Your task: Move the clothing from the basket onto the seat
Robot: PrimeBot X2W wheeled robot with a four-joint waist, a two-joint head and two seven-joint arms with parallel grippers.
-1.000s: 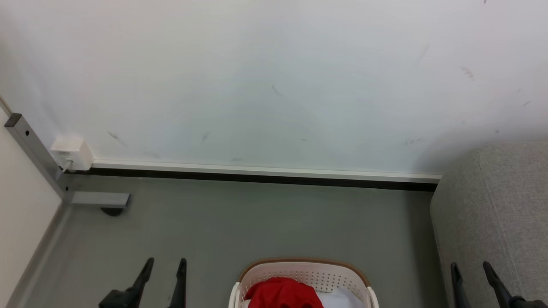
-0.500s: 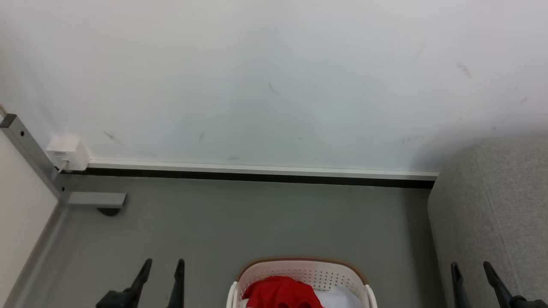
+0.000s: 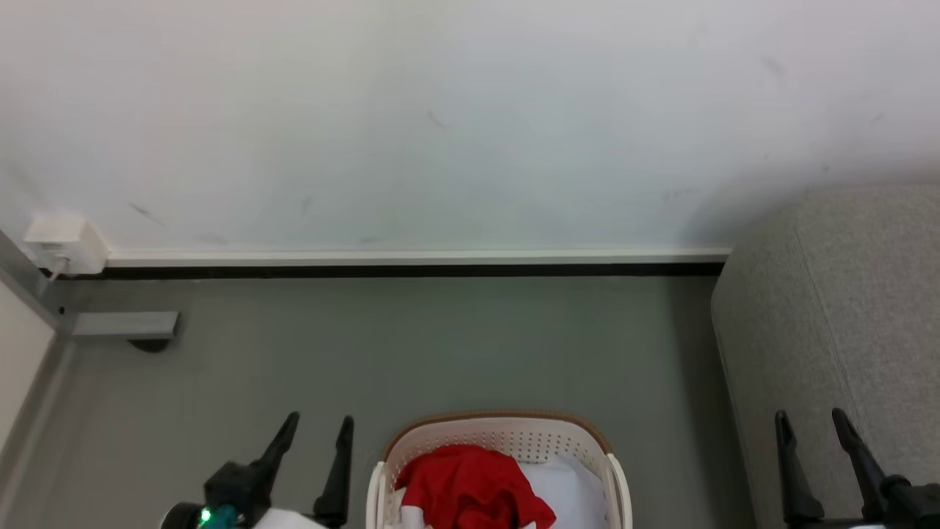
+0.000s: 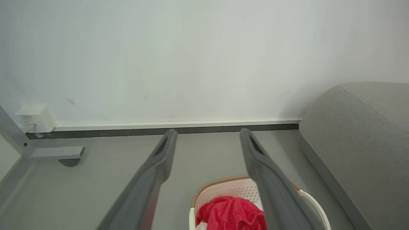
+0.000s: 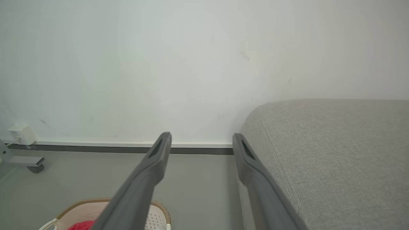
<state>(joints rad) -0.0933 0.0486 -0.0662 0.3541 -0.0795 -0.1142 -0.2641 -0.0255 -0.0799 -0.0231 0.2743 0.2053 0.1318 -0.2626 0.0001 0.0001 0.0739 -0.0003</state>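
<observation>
A scuffed white wall (image 3: 440, 110) rises behind a bare grey floor (image 3: 440, 345). A pale skirting strip (image 3: 411, 258) with a dark line under it marks where the two meet. On the robot's right stands the seat (image 3: 844, 308), a light grey woven sofa with a rounded corner and a stitched seam, its end against that wall.

The basket (image 3: 514, 439), white plastic with small round holes and a brown rim, sits on the floor near the sofa's side, with a strip of floor between them. In the head view it lies between the robot's two arms. The clothing (image 3: 463, 485) lies inside the basket, a crumpled bright red garment heaped toward the robot's left, with white fabric (image 3: 565, 488) showing beside it.

The left claw (image 3: 320, 419) hangs above the floor just left of the basket, its two long dark fingers spread and gripping nothing. A small green light (image 3: 205, 516) glows on its wrist. The right claw (image 3: 809, 415) is held at the sofa's near edge, its fingers likewise spread and gripping nothing.

At the far left, a grey metal foot (image 3: 121, 325) rests on the floor near the skirting. A small white box (image 3: 62, 242) is fixed low on the wall above it.
</observation>
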